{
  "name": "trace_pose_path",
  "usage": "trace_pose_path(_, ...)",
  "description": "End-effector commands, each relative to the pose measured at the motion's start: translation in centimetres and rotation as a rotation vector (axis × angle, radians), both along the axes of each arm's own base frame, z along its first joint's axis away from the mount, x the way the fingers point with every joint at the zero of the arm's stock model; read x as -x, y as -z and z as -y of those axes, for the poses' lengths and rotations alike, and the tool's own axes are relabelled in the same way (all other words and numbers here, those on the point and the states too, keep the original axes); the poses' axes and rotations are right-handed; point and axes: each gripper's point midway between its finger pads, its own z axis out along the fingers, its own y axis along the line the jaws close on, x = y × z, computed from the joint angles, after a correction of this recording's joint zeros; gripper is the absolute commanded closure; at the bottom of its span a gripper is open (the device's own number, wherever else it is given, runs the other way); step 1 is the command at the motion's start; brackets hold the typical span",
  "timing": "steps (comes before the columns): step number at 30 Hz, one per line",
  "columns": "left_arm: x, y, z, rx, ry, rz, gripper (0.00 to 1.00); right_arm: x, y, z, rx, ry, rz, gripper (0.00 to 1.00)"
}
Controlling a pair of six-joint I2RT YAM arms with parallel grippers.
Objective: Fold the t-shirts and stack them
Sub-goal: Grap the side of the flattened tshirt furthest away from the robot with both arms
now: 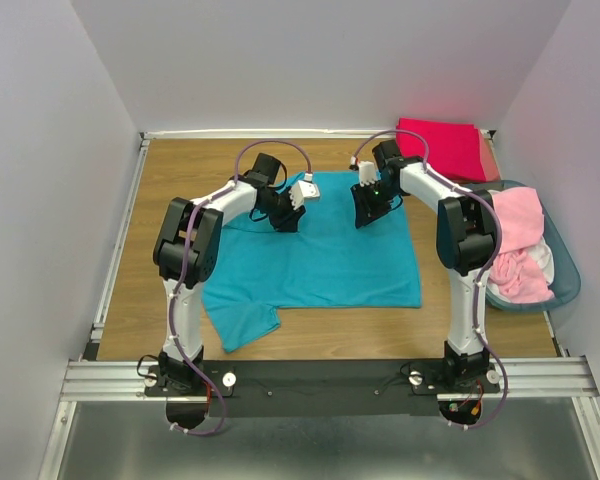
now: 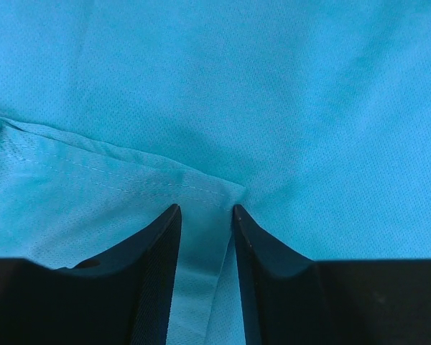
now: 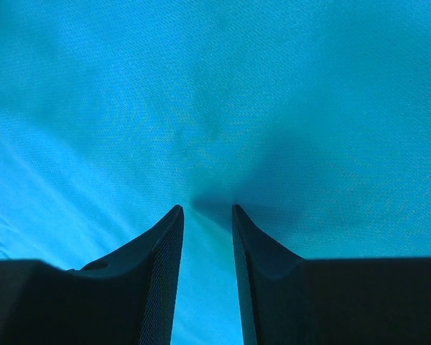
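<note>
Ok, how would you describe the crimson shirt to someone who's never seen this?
Start at the wooden table and go to its far right corner, beyond the blue basket. The crimson t-shirt lies there folded flat, the only bright red-pink piece; the teal t-shirt is spread mid-table.

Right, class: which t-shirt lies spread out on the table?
The teal t-shirt. The crimson t-shirt sits folded at the far right corner; the pink ones are bunched in the basket.

The teal t-shirt (image 2: 273, 86) shows a fine dotted mesh weave, with a line of pale stitching just ahead of the black fingers (image 2: 154, 280).
</note>
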Motion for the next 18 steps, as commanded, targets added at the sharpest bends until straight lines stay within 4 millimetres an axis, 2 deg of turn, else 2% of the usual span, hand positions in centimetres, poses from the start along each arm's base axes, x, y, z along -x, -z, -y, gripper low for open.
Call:
trace_pose_path(1, 0.8, 1.1, 0.5, 0.004, 0.014, -0.040, 0.56, 0.1, -0.7, 0.3, 0.006, -0.004, 0.005, 0.59)
trace_pose_path(7, 0.9, 1.5, 0.5, -0.006, 0.016, -0.044, 0.56, 0.2, -0.6, 0.4, 0.014, -0.008, 0.006, 0.59)
trace_pose_path(8, 0.9, 1.6, 0.5, -0.006, 0.015, -0.048, 0.60, 0.2, -0.6, 0.5, 0.016, -0.009, 0.006, 0.59)
trace_pose_path(9, 0.9, 1.4, 0.5, -0.003, 0.016, -0.047, 0.70, 0.2, -0.6, 0.5, 0.017, -0.008, 0.006, 0.59)
trace_pose_path(10, 1.0, 1.4, 0.6, -0.002, 0.017, -0.050, 0.74, 0.2, -0.5, 0.5, 0.019, -0.009, 0.006, 0.59)
trace_pose_path(13, 0.9, 0.2, 0.7, 0.012, 0.020, -0.036, 0.84, 0.2, -0.6, 0.6, 0.021, -0.011, 0.009, 0.59)
trace_pose_path(18, 0.0, -2.5, 0.2, 0.033, 0.007, -0.001, 0.92, -0.4, -1.6, 0.7, 0.024, -0.004, 0.039, 0.59)
